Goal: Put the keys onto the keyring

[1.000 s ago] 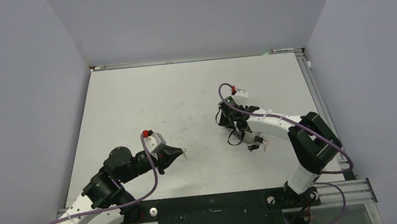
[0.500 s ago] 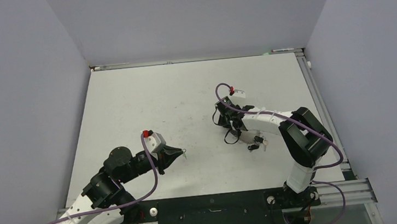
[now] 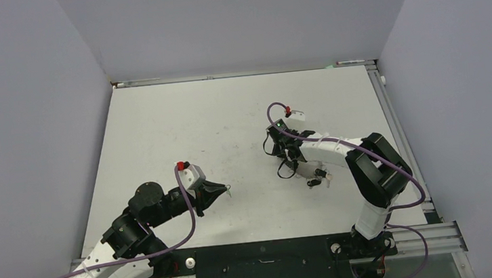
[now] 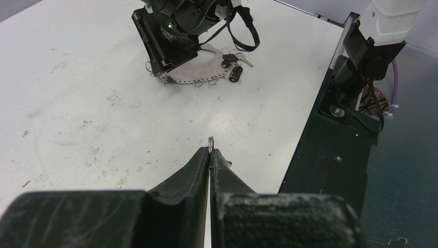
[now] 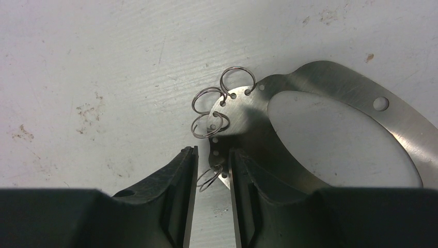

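R hand [image 5: 213,151] is down at the keyring [image 5: 330,82], which lies flat on the counter [image 5: 77,62]. It's a thin metal plate w/ a big oval cutout and a row of holes along its rim, small wire rings thru them. The one that counts is the lowest ring [image 5: 209,178]. It hangs off the plate's rim and sits straight ahead, btwn my R fingers. The plate's body runs off to the right of that hand, long axis slanting down-right in the wrist view. Three more rings [image 5: 207,98] sit just past the fingertips on the same rim.

R fingers stand a narrow gap apart, one each side of that ring. Not clamped; can't tell if either pad touches the wire.

Keys [image 4: 233,64], dark heads, lie in a clump just beside the keyring, on the side toward my R arm's base.

L hand [image 4: 210,151] is well apart, across the counter, fingers pressed together on a tiny loose ring [image 4: 210,140] poking up from the tips. Can't tell if a key hangs on it.

My guess: R arm is far nearer, so the pinch on that rim ring is its job.
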Robot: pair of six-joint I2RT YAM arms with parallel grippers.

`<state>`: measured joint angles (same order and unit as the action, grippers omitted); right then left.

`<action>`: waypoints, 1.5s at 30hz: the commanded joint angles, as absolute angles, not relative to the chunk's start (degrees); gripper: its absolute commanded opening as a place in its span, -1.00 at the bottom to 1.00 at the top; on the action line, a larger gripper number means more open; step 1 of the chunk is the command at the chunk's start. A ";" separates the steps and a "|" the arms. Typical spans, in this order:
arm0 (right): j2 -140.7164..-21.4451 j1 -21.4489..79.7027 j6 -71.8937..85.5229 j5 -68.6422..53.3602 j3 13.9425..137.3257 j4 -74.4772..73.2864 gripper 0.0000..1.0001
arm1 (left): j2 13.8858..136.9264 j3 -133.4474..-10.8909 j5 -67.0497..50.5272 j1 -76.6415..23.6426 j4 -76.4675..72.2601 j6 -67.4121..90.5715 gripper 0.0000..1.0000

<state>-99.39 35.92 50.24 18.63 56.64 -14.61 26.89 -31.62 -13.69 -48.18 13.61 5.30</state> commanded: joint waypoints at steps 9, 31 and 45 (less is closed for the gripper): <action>-100.79 36.04 51.45 20.01 58.44 -13.14 -0.42 | 26.76 -32.78 -13.83 -47.99 13.18 5.27 -1.00; -98.33 39.91 48.38 19.36 60.98 -15.24 -0.90 | 26.99 -32.61 -13.76 -48.00 13.22 5.01 -1.00; -97.91 50.80 53.11 17.81 58.16 -14.88 -0.90 | 27.34 -32.52 -13.28 -48.12 13.45 5.01 -1.00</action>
<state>-100.66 49.98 50.76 18.70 59.02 -16.36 27.24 -31.62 -13.67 -48.18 14.04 5.30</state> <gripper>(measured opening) 0.057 0.004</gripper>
